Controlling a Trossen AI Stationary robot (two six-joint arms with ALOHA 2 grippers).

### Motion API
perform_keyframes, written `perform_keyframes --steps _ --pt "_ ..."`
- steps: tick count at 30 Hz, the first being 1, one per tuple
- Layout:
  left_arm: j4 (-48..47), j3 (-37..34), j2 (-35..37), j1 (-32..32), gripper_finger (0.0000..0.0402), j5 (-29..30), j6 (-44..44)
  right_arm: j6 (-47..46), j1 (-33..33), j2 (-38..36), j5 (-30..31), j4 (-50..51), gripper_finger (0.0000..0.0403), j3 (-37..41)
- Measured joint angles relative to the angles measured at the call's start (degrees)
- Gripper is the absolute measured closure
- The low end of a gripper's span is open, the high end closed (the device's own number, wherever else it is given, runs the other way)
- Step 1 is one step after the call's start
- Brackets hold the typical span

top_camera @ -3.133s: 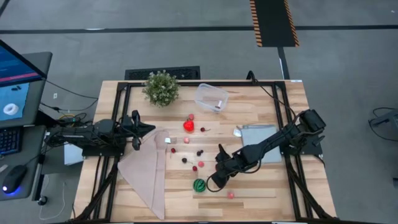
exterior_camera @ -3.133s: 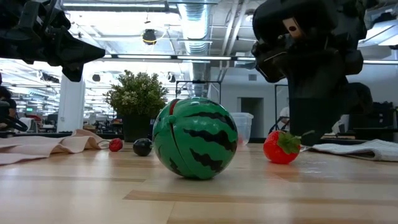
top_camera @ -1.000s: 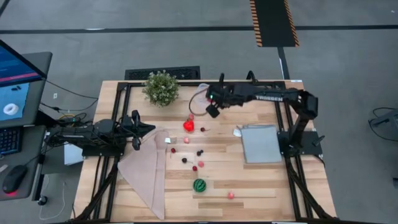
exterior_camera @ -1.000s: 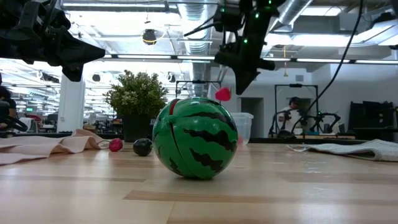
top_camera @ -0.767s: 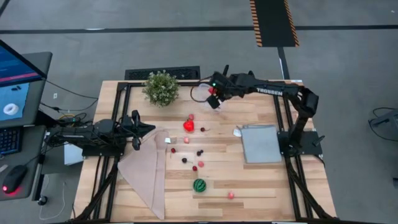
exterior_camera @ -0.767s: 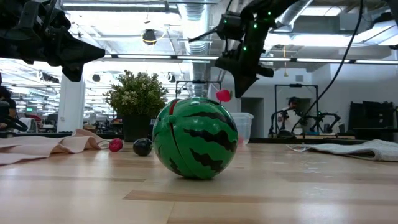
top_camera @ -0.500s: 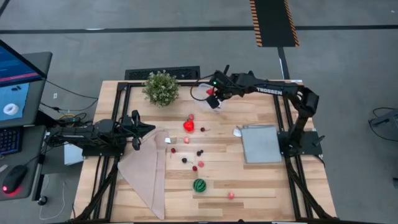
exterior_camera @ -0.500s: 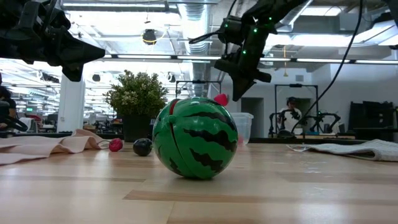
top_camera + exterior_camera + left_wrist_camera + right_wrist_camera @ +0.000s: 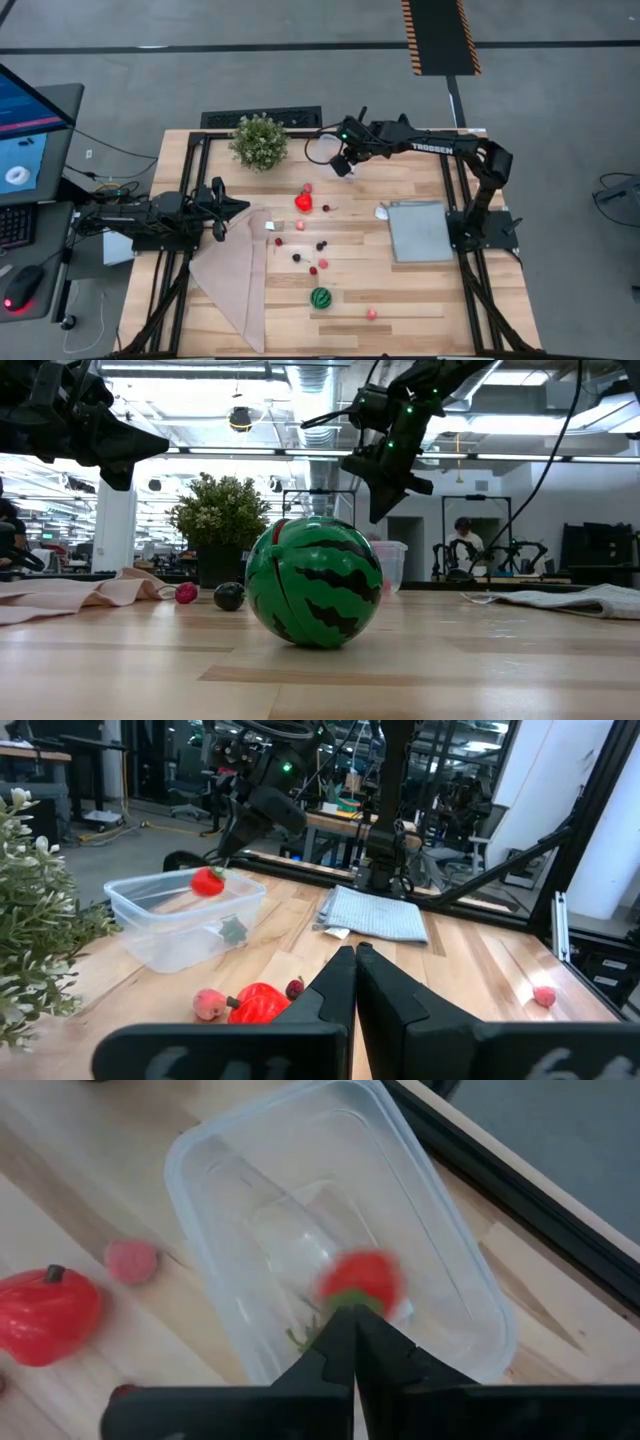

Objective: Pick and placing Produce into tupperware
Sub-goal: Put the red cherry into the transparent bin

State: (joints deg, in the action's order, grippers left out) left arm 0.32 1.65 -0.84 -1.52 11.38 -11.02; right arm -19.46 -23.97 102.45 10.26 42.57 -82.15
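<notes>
Right gripper [image 9: 341, 163] nearly closed above the clear tub [image 9: 340, 1240]; red strawberry [image 9: 362, 1281] loose below; left gripper [image 9: 243, 207] shut, idle at left

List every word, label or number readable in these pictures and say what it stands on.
"TROSSEN" in white letters, on the right arm reaching toward the tupperware, seen in the high view.
The monitor screen at the table's left shows graphics; any text there is too small to read.
Nothing else readable in the low or wrist views.

Wooden table [image 9: 420, 290]: potted plant [image 9: 259, 141] at far edge; tupperware [image 9: 326, 158] just beside plant; beige cloth [image 9: 232, 275], watermelon ball [image 9: 320, 297] well apart from plant.
</notes>
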Motion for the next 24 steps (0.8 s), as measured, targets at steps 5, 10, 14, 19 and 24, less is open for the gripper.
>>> perform_keyframes --steps 5,10,14,19,24 --pt "0.0 0.0 -0.02 -0.01 0.0401 0.0 0.14 0.02 0.23 0.0 0.04 0.21 0.0369 0.0" --pt "0.0 0.0 -0.02 0.0 0.0401 0.0 0.24 0.44 0.76 0.0 0.09 -0.33 0.0348 0.0" --pt "0.0 0.0 -0.01 -0.01 0.0401 0.0 0.26 0.45 1.07 0.0 0.17 -0.98 0.0342 0.0" --pt "0.0 0.0 -0.02 0.0 0.0401 0.0 0.26 0.44 1.52 0.0 0.24 -0.02 0.0342 0.0" --pt "0.0 0.0 -0.02 -0.01 0.0401 0.0 0.25 0.17 4.45 0.0 0.11 0.31 0.0342 0.02"
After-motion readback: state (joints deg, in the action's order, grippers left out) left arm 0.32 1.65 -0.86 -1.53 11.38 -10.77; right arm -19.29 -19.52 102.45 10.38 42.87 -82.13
